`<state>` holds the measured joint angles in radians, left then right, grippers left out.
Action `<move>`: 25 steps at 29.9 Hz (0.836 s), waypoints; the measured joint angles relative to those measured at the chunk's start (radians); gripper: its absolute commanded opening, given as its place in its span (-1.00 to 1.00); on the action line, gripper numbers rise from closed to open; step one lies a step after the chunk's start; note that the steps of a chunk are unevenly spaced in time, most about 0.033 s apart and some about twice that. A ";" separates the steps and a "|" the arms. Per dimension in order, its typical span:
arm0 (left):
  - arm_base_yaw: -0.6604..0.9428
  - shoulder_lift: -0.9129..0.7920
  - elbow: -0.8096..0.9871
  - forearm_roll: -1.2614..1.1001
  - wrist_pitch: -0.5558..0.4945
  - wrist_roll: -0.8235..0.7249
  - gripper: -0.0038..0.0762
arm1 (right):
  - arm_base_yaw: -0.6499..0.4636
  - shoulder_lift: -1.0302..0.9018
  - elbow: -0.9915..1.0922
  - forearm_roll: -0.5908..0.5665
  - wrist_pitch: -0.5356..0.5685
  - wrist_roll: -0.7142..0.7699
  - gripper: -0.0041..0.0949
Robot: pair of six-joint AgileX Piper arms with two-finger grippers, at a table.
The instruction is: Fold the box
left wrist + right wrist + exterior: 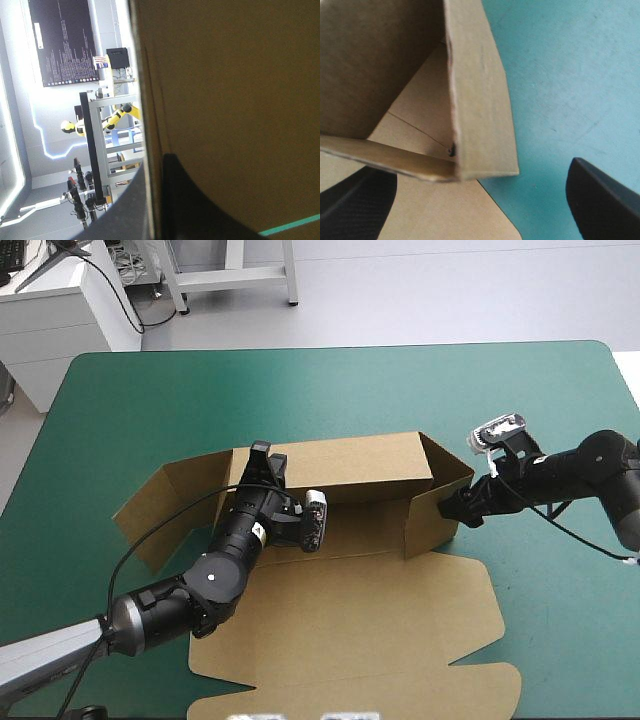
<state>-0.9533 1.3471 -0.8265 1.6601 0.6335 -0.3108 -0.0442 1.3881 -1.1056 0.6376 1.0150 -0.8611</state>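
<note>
the left gripper is clamped on the box, its black fingers all but together with the edge of the brown board pinched between them. in its wrist view the board fills the right part, with the room showing at left. it holds the top edge of the raised back wall near that wall's left end, with the arm reaching in across the box from the near side. the right gripper stands wide, its fingers well apart, and the upright near corner of the right side wall sits between them. the box lies around the middle of the teal-green worktop and is only partly formed. the back wall and right side wall stand upright and meet at the far right corner. the left end panel splays outward rather than standing straight. the broad lid panel lies flat on the cover toward the near edge, its tabs spread out beside it.
</note>
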 measured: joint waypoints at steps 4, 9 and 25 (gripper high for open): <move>0.001 0.000 0.000 -0.002 0.000 0.000 -0.92 | 0.000 0.008 0.009 0.068 0.024 -0.043 0.72; 0.001 0.000 0.000 -0.001 -0.006 0.000 -0.92 | 0.009 0.008 0.024 0.096 0.042 -0.052 0.72; 0.001 0.000 0.000 0.002 -0.015 0.001 -0.92 | 0.345 -0.167 0.228 0.007 -0.395 0.134 0.72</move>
<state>-0.9518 1.3471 -0.8265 1.6625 0.6184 -0.3100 0.3006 1.2207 -0.8781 0.6444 0.6197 -0.7273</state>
